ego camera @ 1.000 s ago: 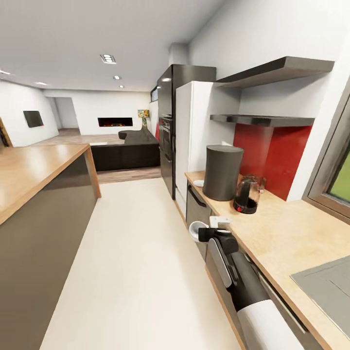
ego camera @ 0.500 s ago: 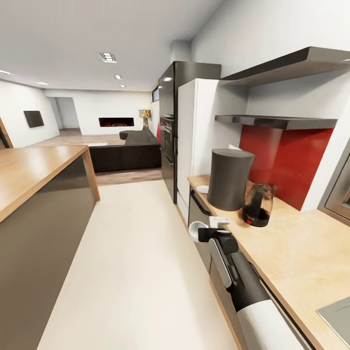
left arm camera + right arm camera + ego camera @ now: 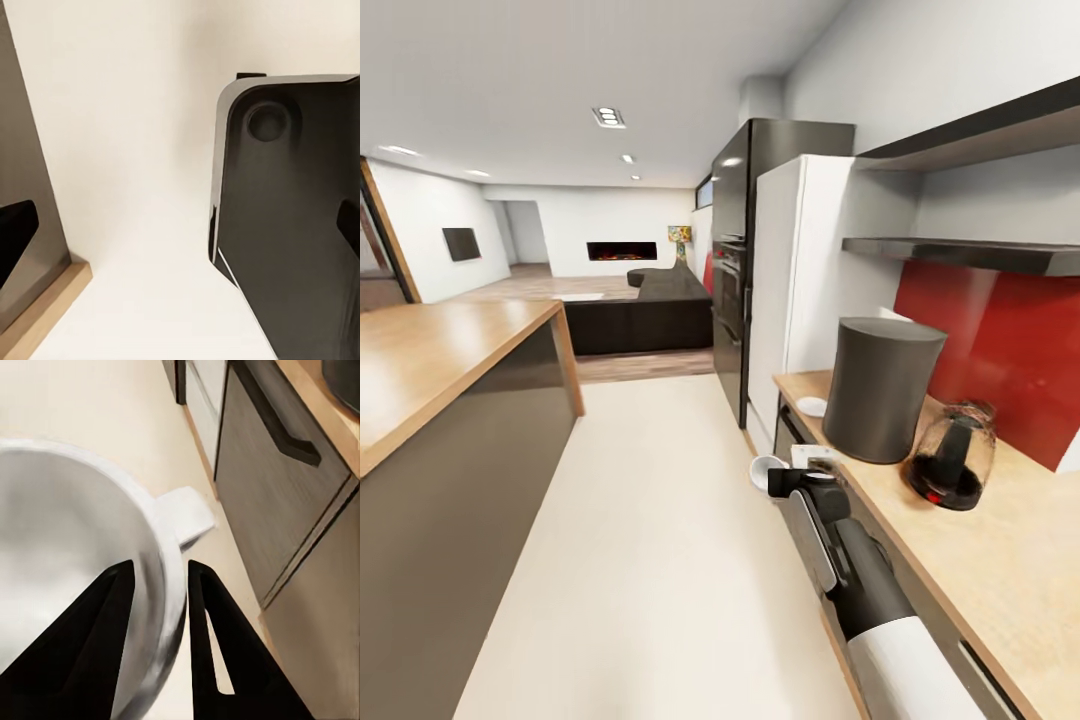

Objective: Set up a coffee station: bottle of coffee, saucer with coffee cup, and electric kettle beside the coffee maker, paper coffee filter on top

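Observation:
My right gripper (image 3: 782, 481) is shut on the rim of the white coffee cup (image 3: 763, 470), held over the floor just off the countertop (image 3: 1000, 560) edge. In the right wrist view one finger sits inside the coffee cup (image 3: 67, 547) and one outside, right gripper (image 3: 161, 566). The dark grey coffee maker (image 3: 882, 390) stands on the counter, the white saucer (image 3: 812, 406) beside it on the far side, the glass electric kettle (image 3: 952, 468) on its near side. The thin black kitchen shelf (image 3: 960, 252) hangs above. The bottle of coffee and paper coffee filter are out of view. My left gripper (image 3: 180, 225) is open over the floor.
A wood-topped island (image 3: 440, 360) lines the left of the pale floor aisle (image 3: 650, 520). A white fridge (image 3: 800, 280) and a black oven tower (image 3: 735, 270) stand past the counter. A thicker black shelf (image 3: 980, 135) is higher up. Grey cabinet fronts (image 3: 277, 472) are close by the cup.
The camera has moved forward along the aisle, so the coffee maker, kettle and saucer look nearer and further right. The cup stays held in my right gripper.

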`<state>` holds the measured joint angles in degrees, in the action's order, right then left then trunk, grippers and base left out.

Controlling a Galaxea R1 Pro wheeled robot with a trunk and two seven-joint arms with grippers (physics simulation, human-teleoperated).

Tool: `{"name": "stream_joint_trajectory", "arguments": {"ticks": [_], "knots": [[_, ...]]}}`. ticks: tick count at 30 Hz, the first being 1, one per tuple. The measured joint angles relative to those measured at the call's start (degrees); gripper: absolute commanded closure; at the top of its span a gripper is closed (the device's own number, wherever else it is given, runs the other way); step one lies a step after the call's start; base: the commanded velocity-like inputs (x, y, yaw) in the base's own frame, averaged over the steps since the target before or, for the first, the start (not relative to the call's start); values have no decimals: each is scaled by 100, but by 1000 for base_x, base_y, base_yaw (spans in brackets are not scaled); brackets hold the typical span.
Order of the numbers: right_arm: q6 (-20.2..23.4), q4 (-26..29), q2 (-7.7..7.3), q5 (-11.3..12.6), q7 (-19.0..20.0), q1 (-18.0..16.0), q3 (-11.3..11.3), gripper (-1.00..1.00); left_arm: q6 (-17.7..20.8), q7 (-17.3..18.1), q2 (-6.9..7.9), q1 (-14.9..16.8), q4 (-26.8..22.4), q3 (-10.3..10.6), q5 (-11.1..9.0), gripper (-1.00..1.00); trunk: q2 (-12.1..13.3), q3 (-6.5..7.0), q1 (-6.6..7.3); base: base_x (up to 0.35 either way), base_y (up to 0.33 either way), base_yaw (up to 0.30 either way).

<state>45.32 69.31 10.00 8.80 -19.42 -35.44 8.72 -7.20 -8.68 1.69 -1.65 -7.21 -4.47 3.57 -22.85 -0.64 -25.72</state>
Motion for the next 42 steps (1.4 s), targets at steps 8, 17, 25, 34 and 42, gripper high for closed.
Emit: {"name": "stream_joint_trajectory", "arguments": {"ticks": [8,17,25,34,42], "knots": [[0,0,0,-1,-2,3,0,100,0,0,0,-2,0,0,-2,-100,-2,19,0,336,90,257],[1,1,0,-1,-3,3,0,100,0,0,0,2,-1,0,-3,-100,-6,78,-1,336,90,116],[1,1,0,0,3,2,0,100,0,0,0,1,-1,0,-1,-100,-5,106,-1,337,90,4],[1,-8,0,1,6,3,-1,100,0,0,0,1,-1,0,-2,-100,-5,106,-1,336,90,0],[1,-8,0,0,15,1,0,100,0,2,-2,-2,-1,0,-3,-100,-5,106,-1,336,90,0]]}}
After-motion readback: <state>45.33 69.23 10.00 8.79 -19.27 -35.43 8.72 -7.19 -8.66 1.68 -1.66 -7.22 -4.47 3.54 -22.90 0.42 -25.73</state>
